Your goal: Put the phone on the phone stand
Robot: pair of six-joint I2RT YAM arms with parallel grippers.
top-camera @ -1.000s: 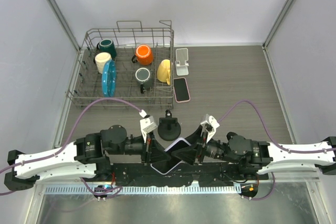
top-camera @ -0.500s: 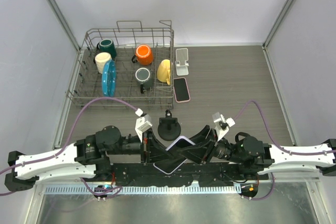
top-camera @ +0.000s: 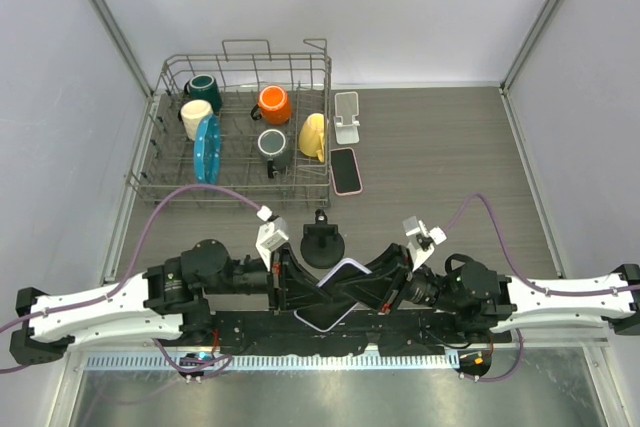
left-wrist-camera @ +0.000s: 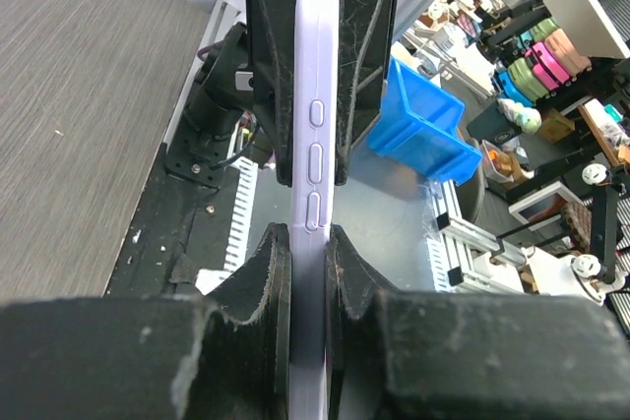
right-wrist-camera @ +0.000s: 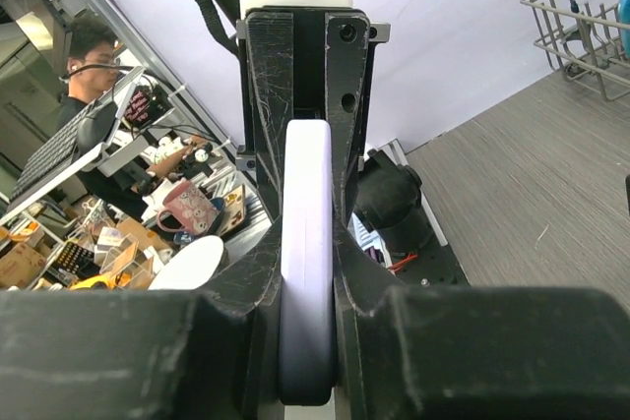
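A lavender phone hangs flat, screen up, over the arm bases at the near edge, held from both ends. My left gripper is shut on its left end; in the left wrist view the phone runs up between the pads with its side buttons showing. My right gripper is shut on the other end, and the phone fills the gap between its jaws. The white phone stand stands empty at the back, right of the rack.
A wire dish rack at back left holds several mugs and a blue plate. A second phone with a pink rim lies flat just in front of the stand. A black round mount sits between the arms.
My right gripper has closed from open around the phone's end to shut on it. The left gripper has kept its hold; the phone has barely moved.
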